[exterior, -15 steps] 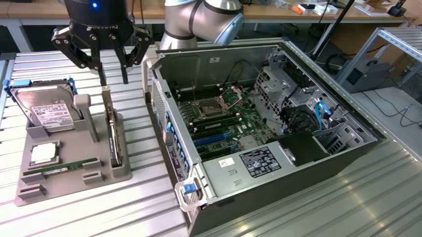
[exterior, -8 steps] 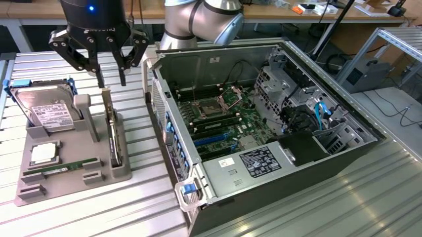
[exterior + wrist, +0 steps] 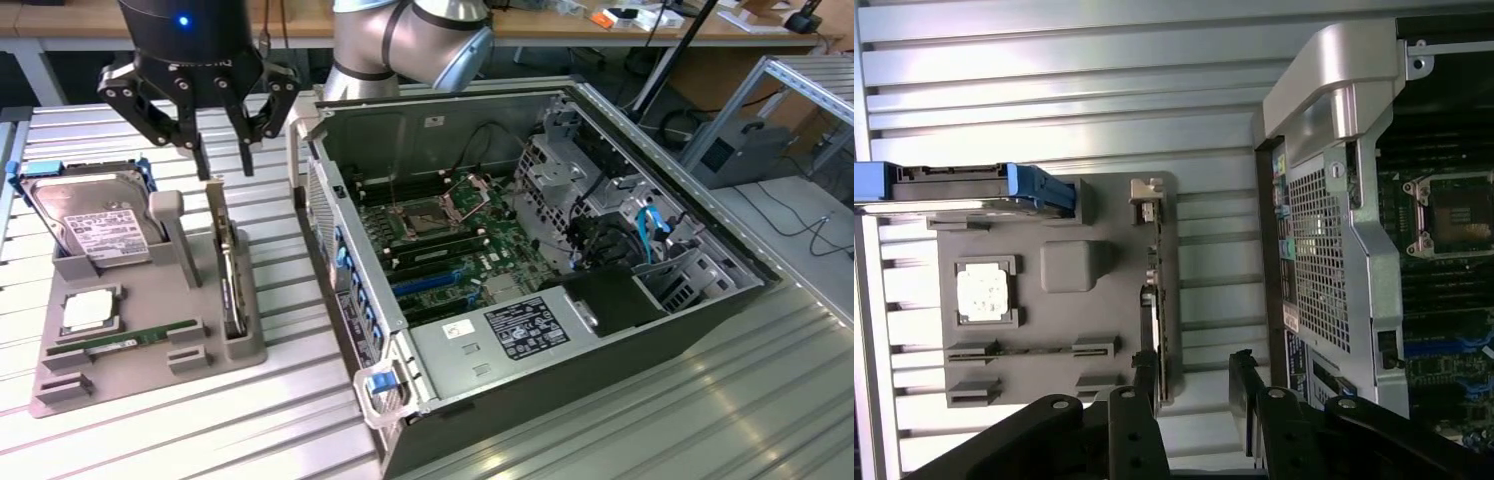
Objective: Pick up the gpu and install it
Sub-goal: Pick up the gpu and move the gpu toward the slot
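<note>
The gpu (image 3: 230, 265) is a thin dark card with a silvery edge. It stands on its long edge in a slot along the side of the grey holder tray (image 3: 200, 345) that faces the computer case. My gripper (image 3: 224, 165) hangs open above the card, holding nothing. In the wrist view the gpu (image 3: 1157, 290) appears edge-on, and the gripper (image 3: 1192, 375) is over one end of it. One fingertip (image 3: 1145, 368) sits above the card's edge. The other fingertip (image 3: 1240, 366) is off toward the case.
The tray also carries a silver hard drive (image 3: 96, 228) in a blue frame, a processor chip (image 3: 87, 312) and a green memory stick (image 3: 127, 340). The open computer case (image 3: 561, 150) lies to the exterior view's right, its motherboard (image 3: 434, 245) exposed. Ribbed metal tabletop (image 3: 267, 420) surrounds both.
</note>
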